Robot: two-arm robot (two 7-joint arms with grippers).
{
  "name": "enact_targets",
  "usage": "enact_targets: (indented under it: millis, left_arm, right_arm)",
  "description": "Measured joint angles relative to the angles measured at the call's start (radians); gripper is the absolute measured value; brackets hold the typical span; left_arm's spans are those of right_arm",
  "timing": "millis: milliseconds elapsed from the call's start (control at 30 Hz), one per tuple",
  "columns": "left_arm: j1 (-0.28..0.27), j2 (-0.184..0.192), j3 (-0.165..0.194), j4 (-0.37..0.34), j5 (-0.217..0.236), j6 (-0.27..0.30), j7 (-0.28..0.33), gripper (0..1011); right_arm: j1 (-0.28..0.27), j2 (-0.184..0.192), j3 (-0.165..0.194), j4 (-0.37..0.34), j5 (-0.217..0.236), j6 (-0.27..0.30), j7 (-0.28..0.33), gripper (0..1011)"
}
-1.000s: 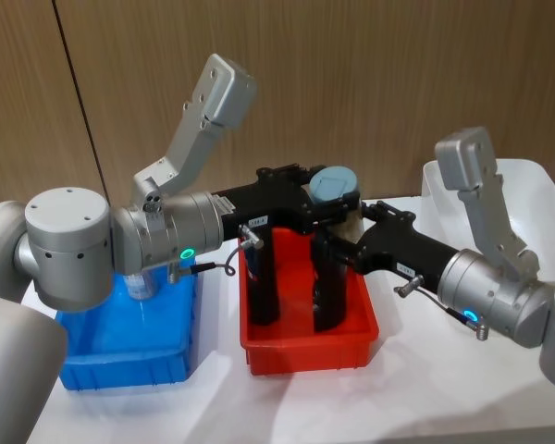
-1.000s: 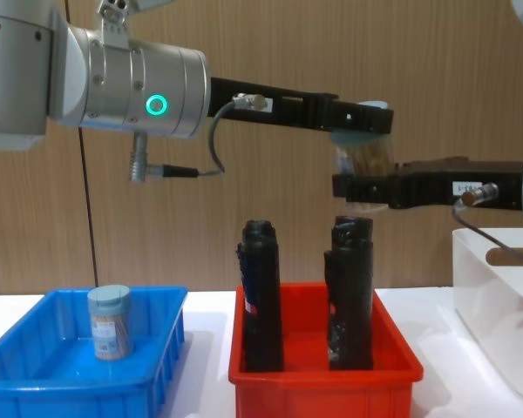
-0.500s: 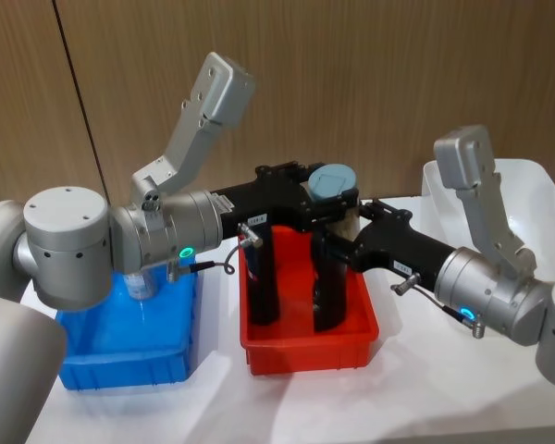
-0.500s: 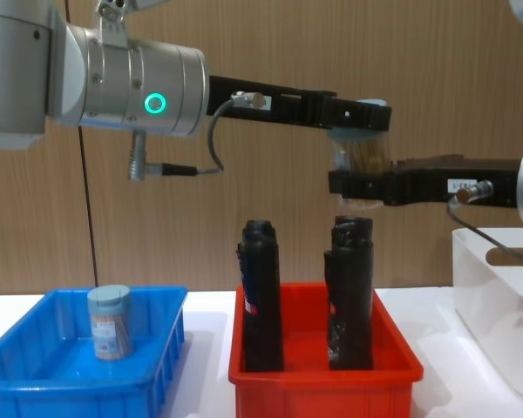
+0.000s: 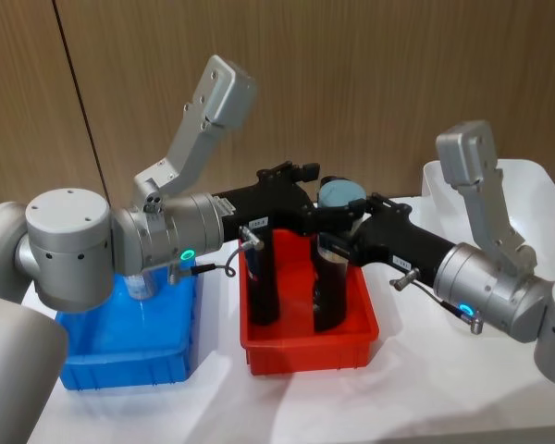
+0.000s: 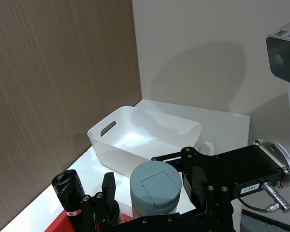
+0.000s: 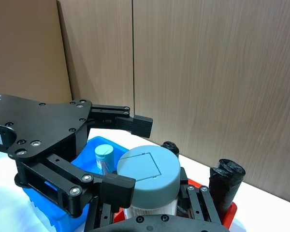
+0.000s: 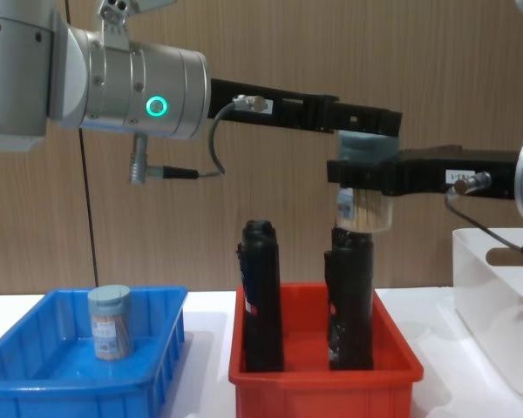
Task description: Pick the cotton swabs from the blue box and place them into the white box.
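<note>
- Cotton swab tub (image 8: 363, 209) is in the air over the red bin (image 8: 322, 383), just above the top of the right-hand black roll (image 8: 350, 287).
- Right gripper (image 8: 359, 172) is pinching it high on the body, right under the pale lid. The clear body with the sticks hangs below the jaws.
- Left gripper (image 8: 370, 122) sits level with the lid top. Its fingers (image 7: 137, 124) are spread wide and, from the right wrist view, not clamping anything.
- Second tub (image 8: 110, 322) stands upright in the blue box (image 8: 35, 383), near the back.
- White box (image 8: 497, 296) is on the robot's right, well apart from the held tub, with its top open.
- Handling, my read: light, rigid thin plastic, smooth round wall. It will likely slip or rotate in the jaws before it deforms.
- The grip is near the top, so the body could swing on a fast move. You want a smooth traverse and moderate squeeze, since too much could crack the wall or pop the lid.
- For the second tub, take it across the mid-body or just under the lid rim, with the jaws square to the cylinder.
- Watch the black roll under the held tub and lift before you go sideways.
</note>
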Motion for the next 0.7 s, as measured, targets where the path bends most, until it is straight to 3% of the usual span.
enact_targets:
  millis: [700]
  left_arm:
    - [-0.001, 0.000, -0.001, -0.001, 0.000, -0.001, 0.000, 1004]
  right_arm:
    - [-0.002, 0.007, -0.003, -0.004, 0.009, -0.009, -0.015, 673]
